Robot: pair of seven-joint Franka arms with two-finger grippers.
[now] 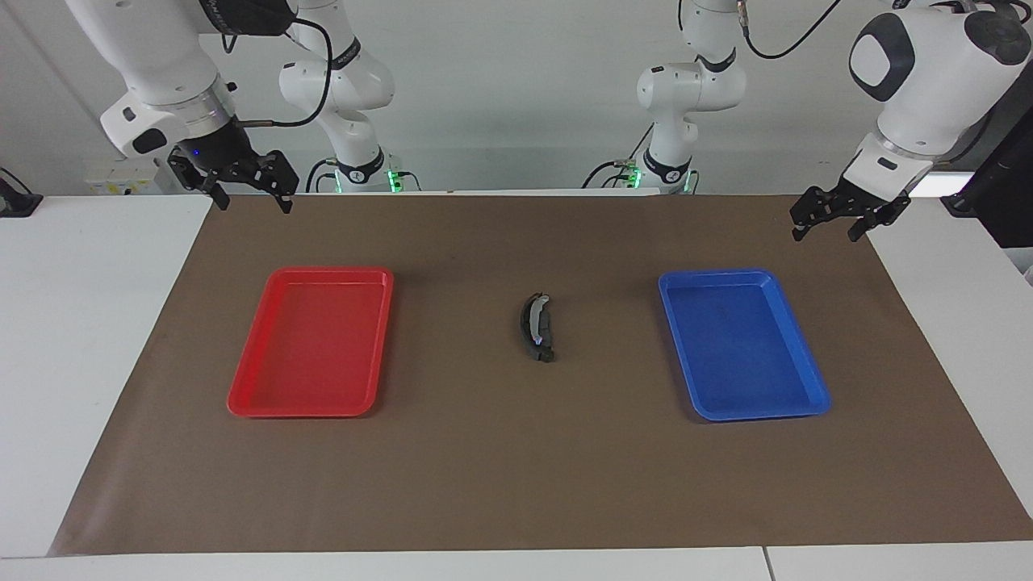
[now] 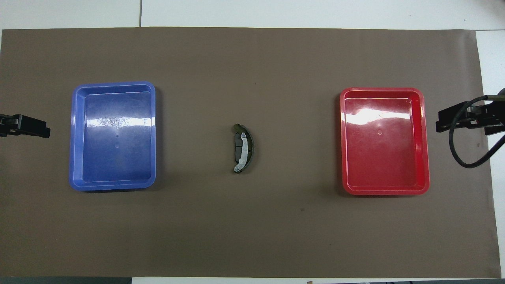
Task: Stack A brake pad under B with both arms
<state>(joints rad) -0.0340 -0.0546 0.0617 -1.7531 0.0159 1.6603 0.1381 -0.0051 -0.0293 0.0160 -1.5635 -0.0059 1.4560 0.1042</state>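
Both pieces sit mid-mat between the trays, the short grey A brake pad (image 1: pixel 546 327) resting on the long black crescent B. The left gripper (image 1: pixel 834 219) and right gripper (image 1: pixel 242 190) hover with fingers spread, empty; best keep clear, the stack looks done.

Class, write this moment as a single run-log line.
stack: crescent piece lying against short pad, mid-mat | trays: hold nothing | left gripper: open, waiting | right gripper: open, waiting

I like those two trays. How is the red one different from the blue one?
The red tray is red and lies toward the right arm's end of the table; the blue tray is blue and lies toward the left arm's end. Both are empty, flat rectangles with low rims on the brown mat.
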